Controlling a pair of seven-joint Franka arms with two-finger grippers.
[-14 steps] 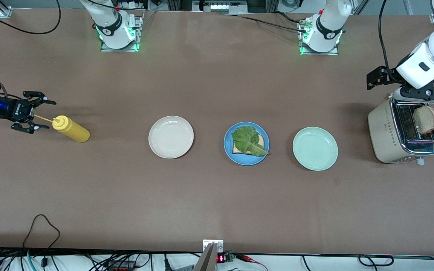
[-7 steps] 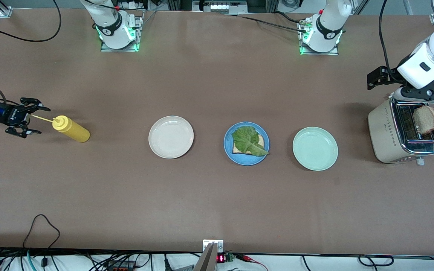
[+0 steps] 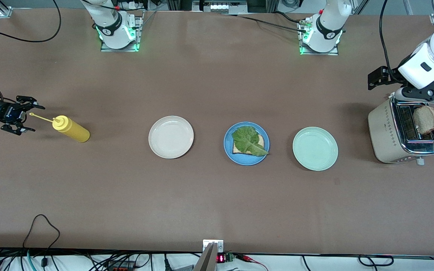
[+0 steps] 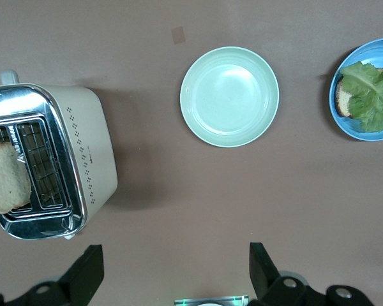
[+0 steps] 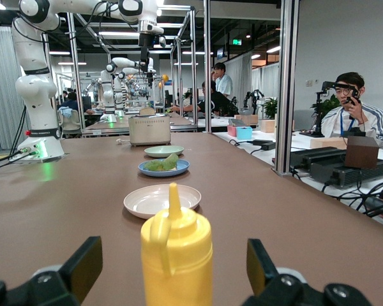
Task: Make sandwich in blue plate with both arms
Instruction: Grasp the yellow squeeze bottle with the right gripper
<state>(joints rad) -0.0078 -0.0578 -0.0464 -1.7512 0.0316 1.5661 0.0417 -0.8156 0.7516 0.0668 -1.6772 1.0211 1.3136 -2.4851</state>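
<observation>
In the blue plate (image 3: 230,152) lies a bread slice (image 3: 261,141) with a green lettuce leaf (image 3: 248,140) on top. A second, browner slice (image 3: 426,119) sticks out of the toaster (image 3: 386,131). My left gripper (image 3: 426,97) hangs open and empty in the air over the toaster's edge; its wrist view looks down on the toaster (image 4: 83,153), the lettuce (image 4: 373,95) and its own open gripper (image 4: 175,271). My right gripper (image 3: 32,119) is open, level with the table, at the right arm's end. It faces an upright yellow squeeze bottle (image 3: 71,128) without touching it.
A cream-white plate (image 3: 171,136) stands between the bottle and the blue plate. A pale mint-green plate (image 3: 315,148) stands between the blue plate and the toaster. In the right wrist view the bottle (image 5: 177,255) fills the gap between the gripper's (image 5: 172,271) fingers.
My right gripper has drawn back from the yellow bottle toward the right arm's end of the table, still open. The left gripper has barely shifted above the toaster.
</observation>
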